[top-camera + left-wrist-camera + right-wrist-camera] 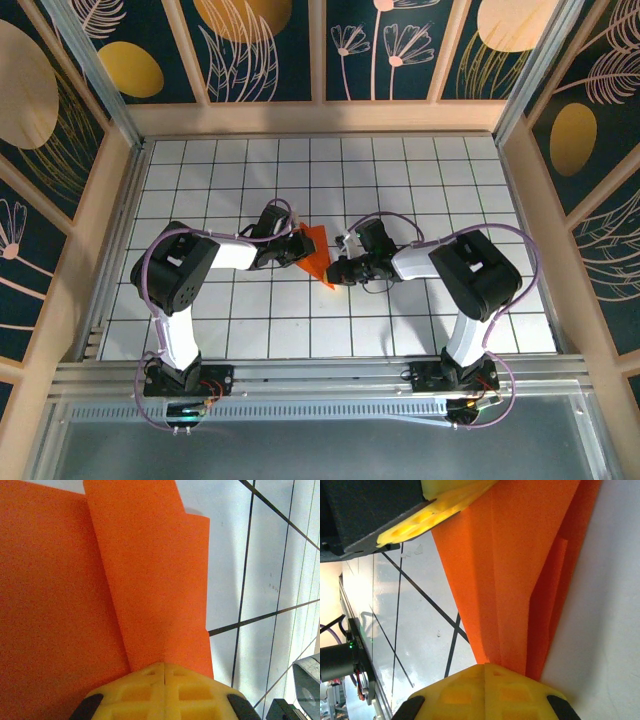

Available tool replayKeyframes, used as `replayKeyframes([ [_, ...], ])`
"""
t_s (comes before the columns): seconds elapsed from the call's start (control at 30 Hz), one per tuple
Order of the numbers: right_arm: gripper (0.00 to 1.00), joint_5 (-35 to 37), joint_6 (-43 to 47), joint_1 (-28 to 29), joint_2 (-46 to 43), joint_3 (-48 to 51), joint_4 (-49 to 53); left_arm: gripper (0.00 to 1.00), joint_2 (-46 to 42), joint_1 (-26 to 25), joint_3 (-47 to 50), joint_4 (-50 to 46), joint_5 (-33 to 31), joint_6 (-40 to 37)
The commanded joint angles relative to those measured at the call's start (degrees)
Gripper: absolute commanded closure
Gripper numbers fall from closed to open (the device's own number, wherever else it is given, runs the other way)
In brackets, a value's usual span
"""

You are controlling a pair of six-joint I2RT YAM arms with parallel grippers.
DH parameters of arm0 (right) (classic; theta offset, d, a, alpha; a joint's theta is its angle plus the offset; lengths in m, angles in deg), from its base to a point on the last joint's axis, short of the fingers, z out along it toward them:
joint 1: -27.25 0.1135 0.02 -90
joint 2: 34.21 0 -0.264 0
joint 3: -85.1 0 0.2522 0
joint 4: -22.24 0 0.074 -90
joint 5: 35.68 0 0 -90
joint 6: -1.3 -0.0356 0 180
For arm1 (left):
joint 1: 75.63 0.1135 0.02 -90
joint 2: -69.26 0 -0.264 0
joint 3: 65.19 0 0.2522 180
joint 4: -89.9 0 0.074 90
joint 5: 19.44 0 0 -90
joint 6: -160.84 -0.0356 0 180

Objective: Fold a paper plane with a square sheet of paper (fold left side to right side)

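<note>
One thin, bright orange paper sheet [316, 250], creased into a pointed wedge, lies mid-table on the white gridded tabletop [450, 180], between two black-and-white arms. Both arms bend inward at the elbow and reach low toward each other. The left gripper [292, 247] meets the wedge's wide left side and the right gripper [334, 272] its narrow point. Each pair of yellow fingers [135, 690] is pressed together, tips against the paper.

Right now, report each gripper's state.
Left gripper: closed, tips on the orange paper.
Right gripper: closed, tips on the same paper.
</note>
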Motion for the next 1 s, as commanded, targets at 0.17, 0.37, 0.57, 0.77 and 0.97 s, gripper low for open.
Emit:
replayKeyframes([
  [0.17,1.0,1.75,2.9,0.75,-2.51,1.11,5.78,1.0,2.61,0.07,0.96,-4.56,-4.39,-1.22],
  [0.37,1.0,2.02,3.92,0.91,-2.88,1.03,7.47,1.0,2.7,0.08,0.71,-4.64,-4.39,-1.34],
  [0.57,1.0,2.61,4.59,1.17,-3.15,0.98,8.77,1.0,2.76,0.02,0.69,-4.81,-4.39,-1.38],
  [0.77,1.0,3.16,4.81,1.23,-3.85,1.42,9.49,1.0,2.83,0.1,0.58,-4.82,-4.4,-1.42],
  [0.97,1.0,1.84,2.75,1.1,-6.26,1.14,6.92,1.0,2.78,0.09,0.65,-4.9,-4.43,-1.45],
])
